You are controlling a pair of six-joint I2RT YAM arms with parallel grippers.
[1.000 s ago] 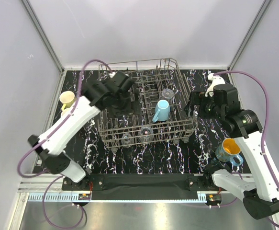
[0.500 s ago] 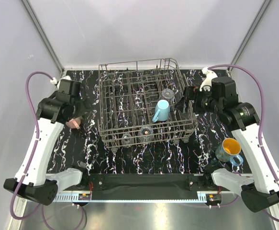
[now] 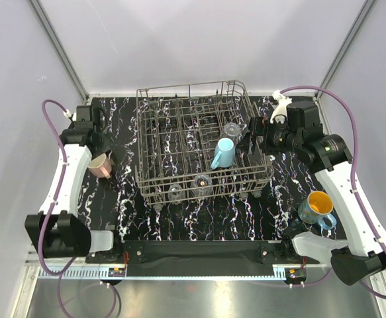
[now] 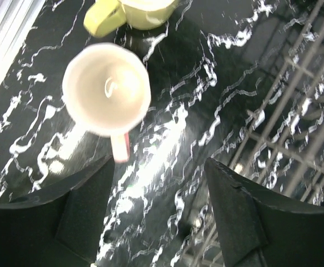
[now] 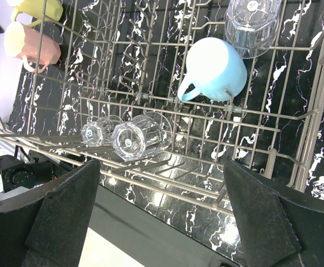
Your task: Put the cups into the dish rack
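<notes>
The dish rack (image 3: 154, 177) stands mid-table and holds a light blue mug (image 3: 224, 152) and three clear glasses (image 3: 232, 128) (image 3: 202, 182) (image 3: 175, 192). Left of the rack lies a pink mug (image 3: 100, 165), which the left wrist view shows from above (image 4: 106, 89) with its handle towards my fingers. A yellow mug (image 4: 134, 8) sits just beyond it. My left gripper (image 3: 100, 146) (image 4: 159, 165) hangs open over the table beside the pink mug, holding nothing. My right gripper (image 3: 253, 144) (image 5: 162, 167) is open and empty over the rack's right side. A teal mug with an orange inside (image 3: 317, 209) stands at the near right.
The rack's upright tines and wire walls (image 5: 167, 111) rise just below my right fingers. The rack's left wall (image 4: 295, 111) lies close to my left gripper. White enclosure walls (image 3: 40, 79) border the black marbled table (image 3: 199, 222) on three sides.
My left arm has swung from over the rack out to its left, and it now hangs by the pink mug with its jaws a little narrower. The right arm shifted slightly.
</notes>
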